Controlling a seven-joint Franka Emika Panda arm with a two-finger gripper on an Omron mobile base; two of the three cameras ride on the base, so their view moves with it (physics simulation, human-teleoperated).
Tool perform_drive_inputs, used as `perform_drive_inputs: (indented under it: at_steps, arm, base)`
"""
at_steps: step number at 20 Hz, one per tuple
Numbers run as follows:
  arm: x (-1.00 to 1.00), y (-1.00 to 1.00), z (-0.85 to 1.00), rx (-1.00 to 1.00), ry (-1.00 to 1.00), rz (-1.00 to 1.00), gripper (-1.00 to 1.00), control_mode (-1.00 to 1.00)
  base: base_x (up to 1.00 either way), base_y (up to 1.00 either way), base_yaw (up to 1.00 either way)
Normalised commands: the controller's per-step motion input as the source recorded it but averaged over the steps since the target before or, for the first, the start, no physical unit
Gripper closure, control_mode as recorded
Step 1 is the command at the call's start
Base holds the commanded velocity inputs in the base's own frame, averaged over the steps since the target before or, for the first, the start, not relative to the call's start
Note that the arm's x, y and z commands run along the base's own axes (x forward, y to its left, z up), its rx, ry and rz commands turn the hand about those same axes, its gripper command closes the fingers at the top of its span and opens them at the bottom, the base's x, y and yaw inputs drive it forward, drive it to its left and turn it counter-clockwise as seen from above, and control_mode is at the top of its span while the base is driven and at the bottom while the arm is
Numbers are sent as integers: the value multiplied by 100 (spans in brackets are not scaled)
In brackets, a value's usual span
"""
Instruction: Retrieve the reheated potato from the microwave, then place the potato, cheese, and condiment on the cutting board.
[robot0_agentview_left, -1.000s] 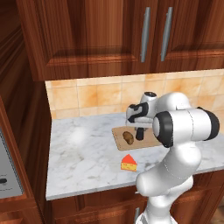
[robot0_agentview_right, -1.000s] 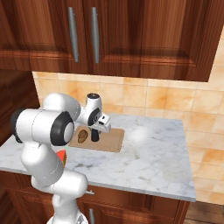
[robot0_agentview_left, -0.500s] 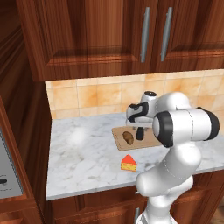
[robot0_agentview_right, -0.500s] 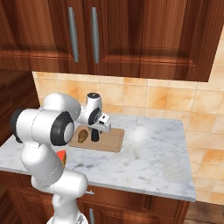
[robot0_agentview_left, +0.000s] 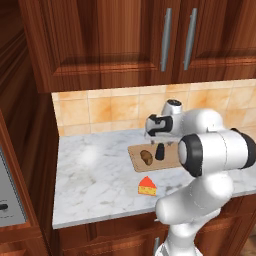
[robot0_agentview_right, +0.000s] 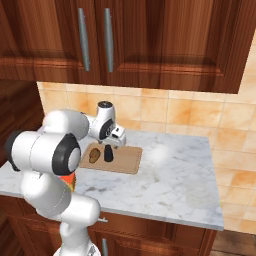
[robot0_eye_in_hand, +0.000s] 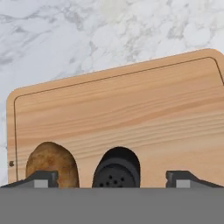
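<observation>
The cutting board lies on the marble counter near the tiled wall. On its left part rests the brown potato. Beside it the dark condiment stands upright. My gripper hovers just above the condiment, open, fingers wide apart on either side of its top and not touching it. The cheese lies on the counter in front of the board. A light-grey edge of the microwave shows at the far left.
Wooden wall cabinets hang above the counter. A tall wooden panel bounds the counter on the left. Bare marble stretches to the right of the board. My own arm stands over the counter's front edge.
The jaws have spread from shut to wide open around the condiment, which now stands free on the board. The arm has lifted the gripper up off the condiment.
</observation>
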Motion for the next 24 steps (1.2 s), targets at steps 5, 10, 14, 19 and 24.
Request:
perform_drive_inputs:
  at_steps: [5, 10, 14, 19, 24]
  arm:
    - [-47, 1, 34, -1, -3, -1, -100, -100]
    - [-63, 8, 25, -3, 0, 1, -100, -100]
    - [-64, 19, 19, 0, 0, 11, -100, -100]
    - [-56, 25, 7, -1, 0, 19, -100, -100]
    - [-33, 34, 0, -6, 0, 25, -100, -100]
  base:
    - [0, 0, 0]
    - [0, 0, 0]
    - [0, 0, 0]
    - [0, 0, 0]
    - [0, 0, 0]
